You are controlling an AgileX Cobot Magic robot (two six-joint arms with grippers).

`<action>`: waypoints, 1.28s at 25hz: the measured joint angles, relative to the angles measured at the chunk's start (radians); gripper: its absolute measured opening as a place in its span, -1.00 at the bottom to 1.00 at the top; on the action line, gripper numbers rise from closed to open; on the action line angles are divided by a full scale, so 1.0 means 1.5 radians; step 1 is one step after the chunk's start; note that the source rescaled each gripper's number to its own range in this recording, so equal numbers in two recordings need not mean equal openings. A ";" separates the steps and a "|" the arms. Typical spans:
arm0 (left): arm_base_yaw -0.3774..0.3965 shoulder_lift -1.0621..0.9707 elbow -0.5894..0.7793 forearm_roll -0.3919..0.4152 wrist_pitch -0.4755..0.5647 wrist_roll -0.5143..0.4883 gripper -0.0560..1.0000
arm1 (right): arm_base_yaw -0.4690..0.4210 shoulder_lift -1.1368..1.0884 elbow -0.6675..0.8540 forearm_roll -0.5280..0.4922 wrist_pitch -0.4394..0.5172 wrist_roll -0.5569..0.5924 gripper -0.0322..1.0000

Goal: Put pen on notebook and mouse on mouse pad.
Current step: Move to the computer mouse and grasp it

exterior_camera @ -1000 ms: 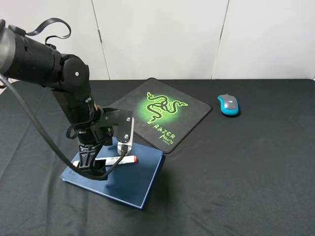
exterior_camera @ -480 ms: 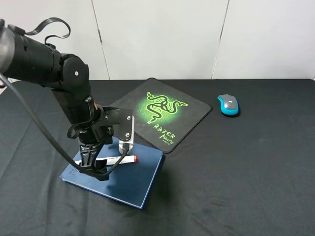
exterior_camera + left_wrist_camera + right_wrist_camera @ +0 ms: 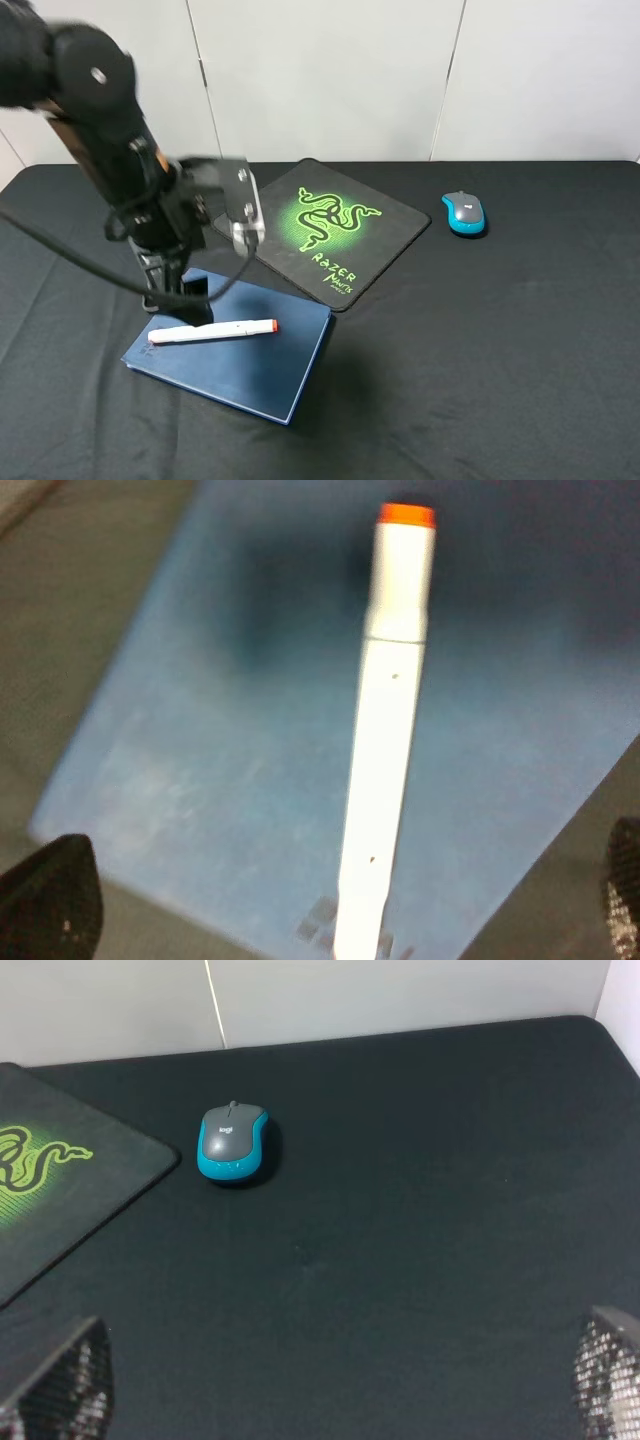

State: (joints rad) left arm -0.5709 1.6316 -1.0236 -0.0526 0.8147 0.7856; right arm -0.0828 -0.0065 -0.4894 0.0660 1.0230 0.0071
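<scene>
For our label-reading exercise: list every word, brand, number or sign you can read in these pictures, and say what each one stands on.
"RAZER": green letters on the black mouse pad.
Smaller green word just beneath it: too small to read.
"logi": small light mark on the mouse top, barely legible.
Embossed mark near a corner of the notebook: too blurred to read.

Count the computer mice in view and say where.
1. The mouse sits on the black table, right of the mouse pad in the high view, apart from it. No other shows, though the left arm covers some table.
</scene>
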 joint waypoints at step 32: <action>0.000 -0.629 0.023 0.017 0.262 -0.295 1.00 | 0.000 0.000 0.000 0.000 0.000 0.000 1.00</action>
State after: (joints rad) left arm -0.5709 0.6888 -0.9895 -0.0268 1.2076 0.3435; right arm -0.0828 -0.0065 -0.4894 0.0660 1.0230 0.0071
